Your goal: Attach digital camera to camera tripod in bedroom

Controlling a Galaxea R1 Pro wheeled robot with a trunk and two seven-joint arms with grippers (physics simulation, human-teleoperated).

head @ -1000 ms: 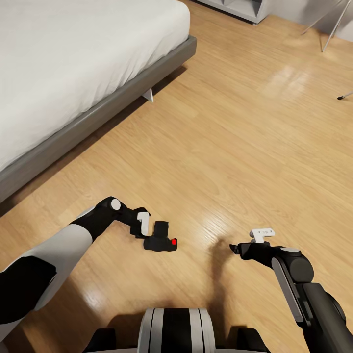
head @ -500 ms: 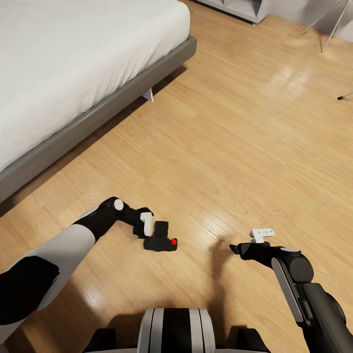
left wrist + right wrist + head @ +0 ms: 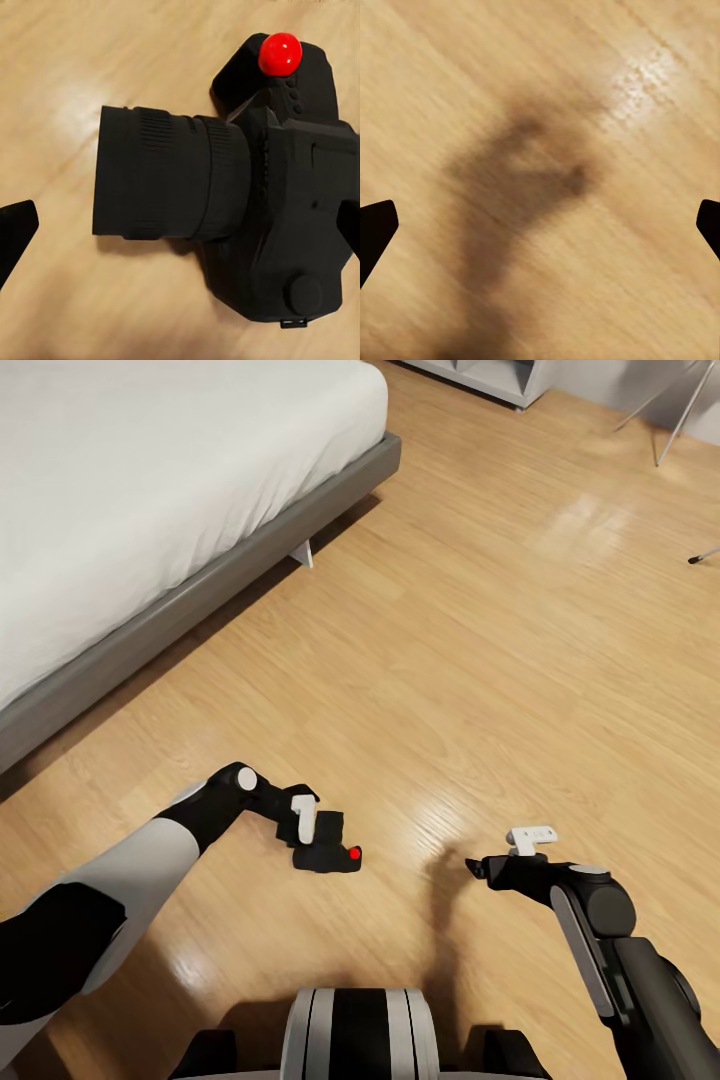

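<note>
The digital camera (image 3: 332,851) lies on the wood floor in front of me, matte black with a red button (image 3: 354,852). My left gripper (image 3: 313,837) hangs right over it. In the left wrist view the camera (image 3: 292,217) lies with its lens (image 3: 165,184) pointing sideways, and the open gripper (image 3: 180,229) has one fingertip (image 3: 15,234) on either side, not touching. My right gripper (image 3: 477,868) hovers open over bare floor, its fingertips (image 3: 375,232) wide apart. Thin silver legs of the camera tripod (image 3: 682,408) show at the far right, with one black foot (image 3: 697,559).
A grey-framed white bed (image 3: 190,595) runs along the left, its leg (image 3: 303,552) on the floor. A white cube shelf (image 3: 490,375) stands at the back. Light wood floor (image 3: 480,660) stretches between me and the tripod. My base (image 3: 358,1035) shows at the bottom.
My left arm has moved right and lower, bringing the open gripper closer over the camera. The camera has not moved. The right arm has barely shifted.
</note>
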